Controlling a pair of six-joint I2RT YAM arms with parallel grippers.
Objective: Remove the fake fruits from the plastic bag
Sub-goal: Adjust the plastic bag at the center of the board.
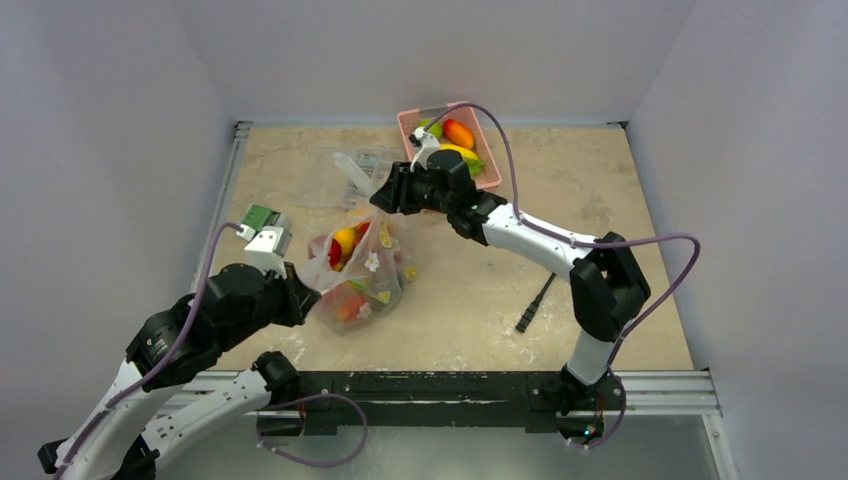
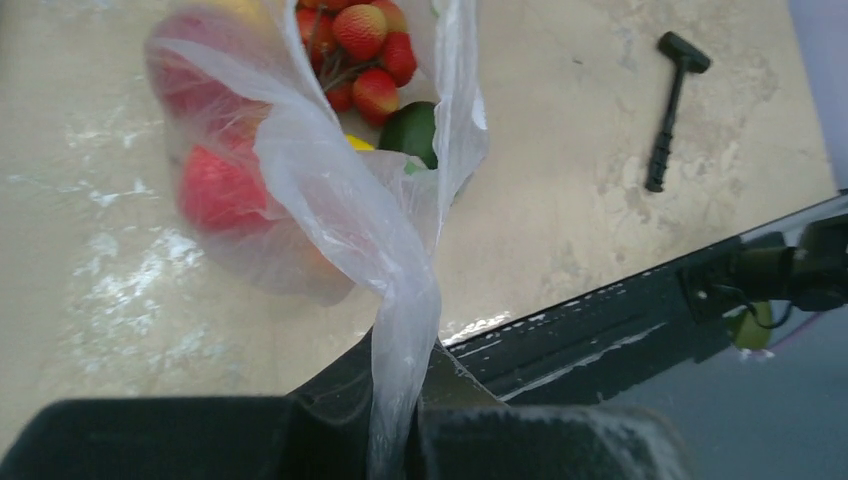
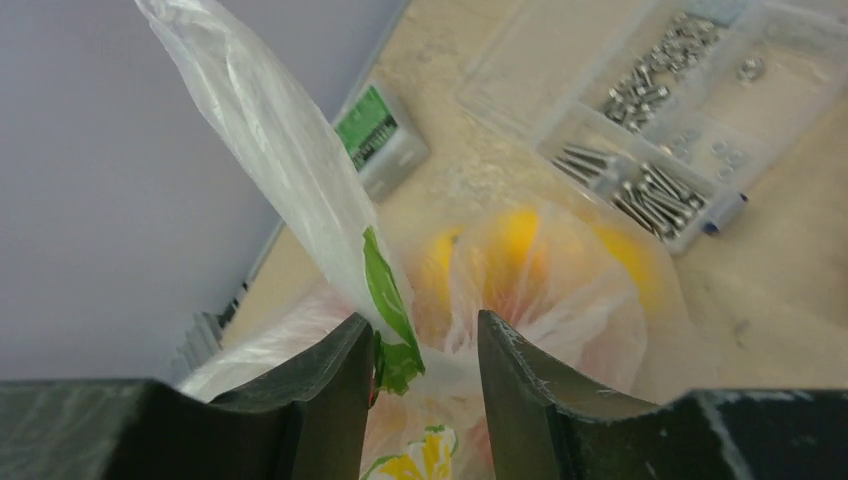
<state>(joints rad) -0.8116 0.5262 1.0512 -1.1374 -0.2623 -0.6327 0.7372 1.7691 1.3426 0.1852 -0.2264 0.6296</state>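
The overhead view alone shows both arms at once. The plastic bag (image 1: 362, 272) sits on the table (image 1: 480, 290) left of centre, stretched between the two grippers, with the fake fruits (image 1: 345, 242) heaped inside it. More fruit fills the pink basket (image 1: 487, 150) at the far edge.

The left wrist view shows the grip that the overhead view hides: the left gripper (image 2: 395, 440) is clamped on a twisted strip of the bag's film, which rises from between its fingers to the bag mouth. Inside are knobbly red fruits (image 2: 365, 35) and a dark green fruit (image 2: 412, 128). A black tool (image 2: 670, 110) lies apart on the table.

The right wrist view shows the right gripper (image 3: 420, 375) with its fingers (image 3: 320, 390) parted. A fold of film runs up through the gap, lying against the left finger, not pinched. Orange-yellow fruit blurs below. Beyond are a clear case of screws (image 3: 650, 150) and a small green box (image 3: 375, 130).

The left arm comes in low from the near left corner, wrist at the bag's left edge. The right arm bends at the elbow on the right and reaches leftward, its gripper at the bag's far top corner
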